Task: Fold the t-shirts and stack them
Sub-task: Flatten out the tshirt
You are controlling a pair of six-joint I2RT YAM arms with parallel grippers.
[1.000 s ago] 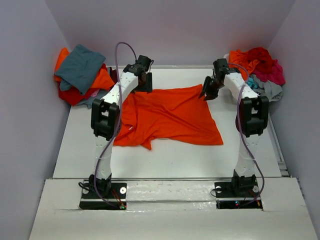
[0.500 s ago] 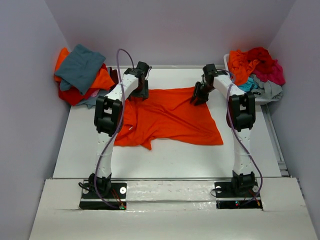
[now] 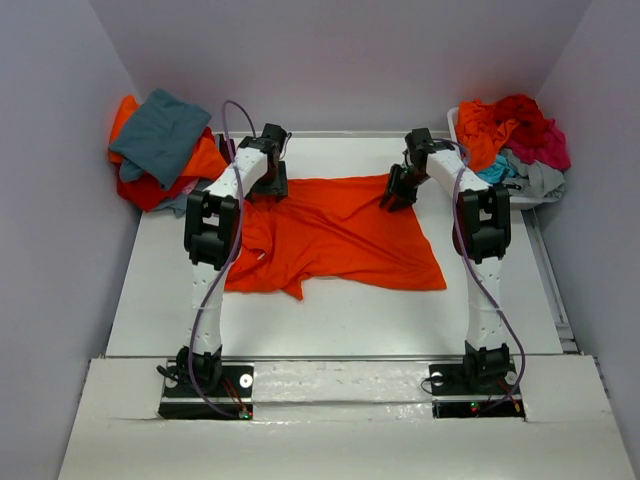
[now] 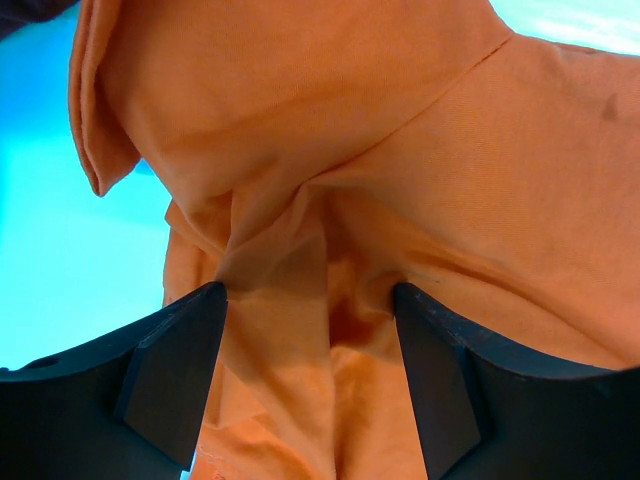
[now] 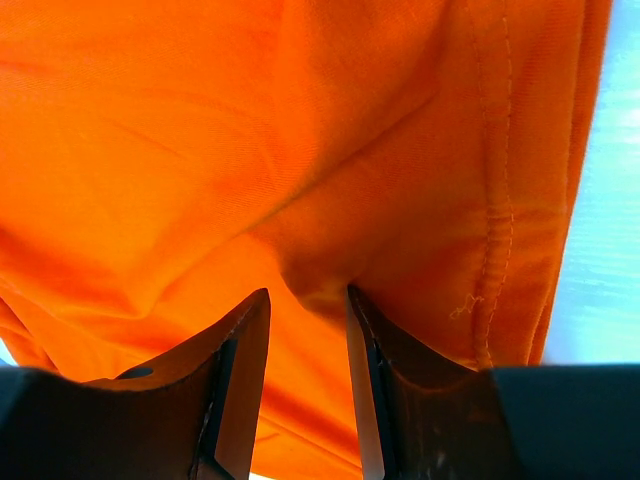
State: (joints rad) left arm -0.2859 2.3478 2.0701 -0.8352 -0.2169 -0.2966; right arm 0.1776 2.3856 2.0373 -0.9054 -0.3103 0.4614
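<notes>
The orange shirt point(image 3: 335, 235) lies spread mid-bench, its near left hem crumpled and its far corners hidden under the two arms. At the far right corner the right gripper point(image 5: 308, 300) is part open on the cloth. At the far left corner the left gripper point(image 4: 310, 300) stands released, jaws wide astride a raised fold. Both wrist views are filled with cloth, so little of the bench point(image 3: 330, 320) shows there. A shirt pile point(image 3: 160, 150) sits far left. A heap point(image 3: 510, 135) far right nearly buries its bin point(image 3: 454, 122).

Top external: fixed high behind the arm bases point(image 3: 205, 385), looking down over the whole tabletop point(image 3: 330, 310). Wrist views: close, aimed down at the orange t-shirt point(image 3: 340, 235), shared with the overhead view.
</notes>
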